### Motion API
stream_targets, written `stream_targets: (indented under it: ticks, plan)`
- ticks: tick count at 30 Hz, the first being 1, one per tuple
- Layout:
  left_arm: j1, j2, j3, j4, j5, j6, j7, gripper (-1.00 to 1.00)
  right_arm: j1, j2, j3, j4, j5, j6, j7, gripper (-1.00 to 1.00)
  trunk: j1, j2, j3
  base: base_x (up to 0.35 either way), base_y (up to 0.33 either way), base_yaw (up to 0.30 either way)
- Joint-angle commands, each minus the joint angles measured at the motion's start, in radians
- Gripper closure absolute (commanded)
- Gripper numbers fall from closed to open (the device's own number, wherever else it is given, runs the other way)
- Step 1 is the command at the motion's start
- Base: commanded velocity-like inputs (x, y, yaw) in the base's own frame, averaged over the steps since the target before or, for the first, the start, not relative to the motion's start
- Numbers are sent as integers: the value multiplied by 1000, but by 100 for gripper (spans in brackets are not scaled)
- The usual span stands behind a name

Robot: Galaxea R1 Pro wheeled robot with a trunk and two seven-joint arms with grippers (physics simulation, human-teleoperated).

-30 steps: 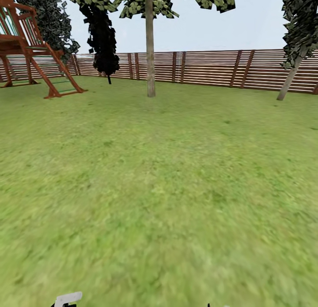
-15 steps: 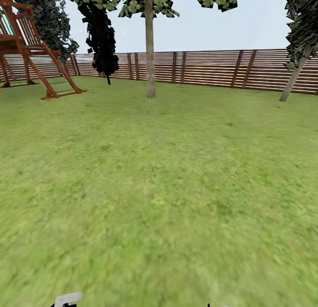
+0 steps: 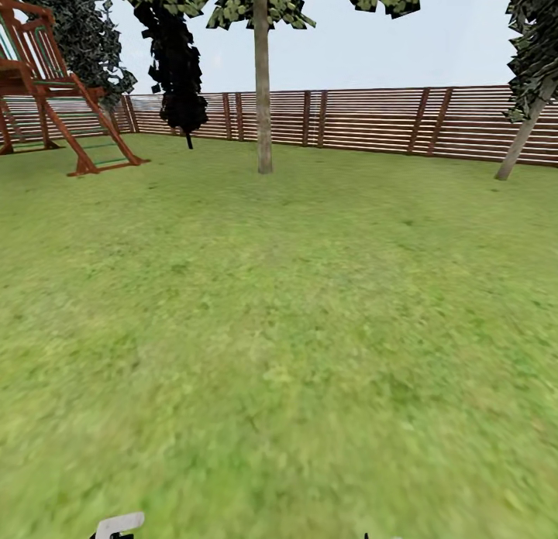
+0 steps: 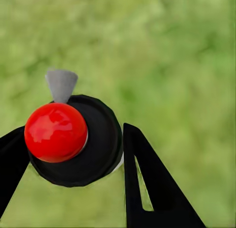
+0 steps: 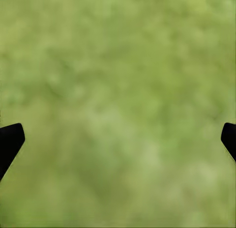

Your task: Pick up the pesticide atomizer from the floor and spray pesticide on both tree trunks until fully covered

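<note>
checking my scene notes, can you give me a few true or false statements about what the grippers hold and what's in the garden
1. The left gripper is shut on the atomizer. True.
2. The right gripper holds a second atomizer. False: its fingers are wide apart with nothing but grass between them.
3. A straight tree trunk stands in front of the fence. True.
4. The play frame is at the far right of the head view. False: it is at the far left.
5. The trunk at the right edge stands upright. False: it leans.
</note>
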Motion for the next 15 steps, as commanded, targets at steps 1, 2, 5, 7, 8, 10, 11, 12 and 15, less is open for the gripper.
stream_targets:
  ticks: [1, 2, 5, 7, 8, 10, 11, 12, 15]
  plan:
    - [0, 0, 0, 0, 0, 0, 0, 100, 0, 0, 0, 0, 0, 0, 0, -100, 0, 0, 0, 339, 0, 0]
    - [0, 0, 0, 0, 0, 0, 0, 100, 0, 0, 0, 0, 0, 0, 0, -100, 0, 0, 0, 339, 0, 0]
    - [0, 0, 0, 0, 0, 0, 0, 100, 0, 0, 0, 0, 0, 0, 0, -100, 0, 0, 0, 339, 0, 0]
    - [0, 0, 0, 0, 0, 0, 0, 100, 0, 0, 0, 0, 0, 0, 0, -100, 0, 0, 0, 339, 0, 0]
    - [0, 0, 0, 0, 0, 0, 0, 100, 0, 0, 0, 0, 0, 0, 0, -100, 0, 0, 0, 339, 0, 0]
    - [0, 0, 0, 0, 0, -1, 0, 100, 0, 0, 0, 0, 0, 0, 0, -100, 0, 0, 0, 339, 0, 0]
    - [0, 0, 0, 0, 0, 0, 0, 100, 0, 0, 0, 0, 0, 0, 0, -100, 0, 0, 0, 339, 0, 0]
    - [0, 0, 0, 0, 0, 0, -1, 100, 0, 0, 0, 0, 0, 0, 0, -100, 0, 0, 0, 339, 0, 0]
    - [0, 0, 0, 0, 0, -1, 0, 100, 0, 0, 0, 0, 0, 0, 0, -100, 0, 0, 0, 339, 0, 0]
